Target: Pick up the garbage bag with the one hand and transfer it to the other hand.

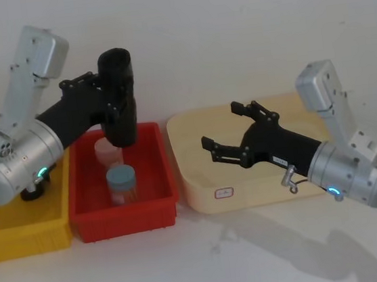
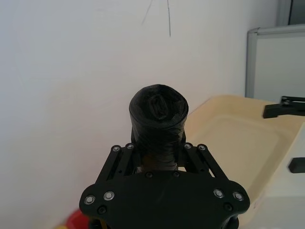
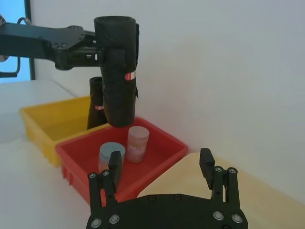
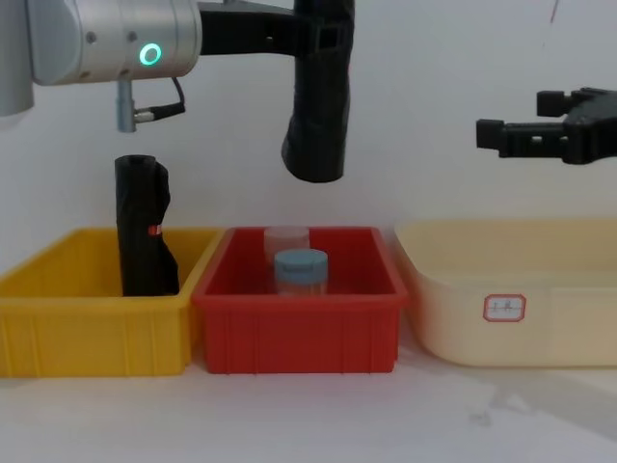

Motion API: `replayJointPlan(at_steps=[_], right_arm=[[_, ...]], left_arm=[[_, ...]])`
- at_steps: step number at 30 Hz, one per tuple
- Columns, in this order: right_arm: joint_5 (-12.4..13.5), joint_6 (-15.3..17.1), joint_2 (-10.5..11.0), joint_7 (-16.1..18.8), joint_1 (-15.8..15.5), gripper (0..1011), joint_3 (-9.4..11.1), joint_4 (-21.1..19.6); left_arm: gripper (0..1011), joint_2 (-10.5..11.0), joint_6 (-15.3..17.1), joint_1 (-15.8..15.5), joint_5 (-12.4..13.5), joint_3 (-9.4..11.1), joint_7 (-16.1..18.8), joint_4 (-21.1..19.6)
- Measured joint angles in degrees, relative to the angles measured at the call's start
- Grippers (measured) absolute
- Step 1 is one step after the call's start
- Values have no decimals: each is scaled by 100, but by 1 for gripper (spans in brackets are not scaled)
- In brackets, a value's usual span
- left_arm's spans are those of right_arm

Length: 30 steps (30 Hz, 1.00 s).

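Observation:
The garbage bag [image 1: 119,101], a black roll, hangs upright above the red bin [image 1: 161,185]. My left gripper [image 1: 116,95], on the arm with the green-teal ring, is shut on its upper half. The left wrist view looks down on the roll's top end [image 2: 157,112] between the fingers [image 2: 121,160]. From the chest the roll [image 4: 316,116] hangs well clear of the bin [image 4: 299,333]. My right gripper [image 1: 222,125], on the arm with the blue ring, hovers open over the cream tray [image 1: 199,174] and faces the roll [image 3: 118,71] with nothing between its fingers.
In the red bin stand a blue-lidded jar [image 4: 300,271] and a clear cup [image 4: 286,241]. The yellow bin [image 4: 87,333] at the left holds another black roll [image 4: 143,231] with a red mark and loose flap. A white wall stands close behind.

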Motion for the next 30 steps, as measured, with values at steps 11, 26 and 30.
replayJointPlan(at_steps=[11, 26, 30], right_arm=[[-265, 72, -274, -363, 350, 1001, -173, 327], [-286, 253, -609, -388, 645, 1001, -409, 687], [-272, 272, -667, -380, 684, 1001, -473, 759]], left_arm=[[370, -142, -53, -34, -168, 73, -103, 178], [370, -309, -256, -131, -197, 194, -125, 472], [370, -373, -315, -176, -190, 227, -136, 576]])
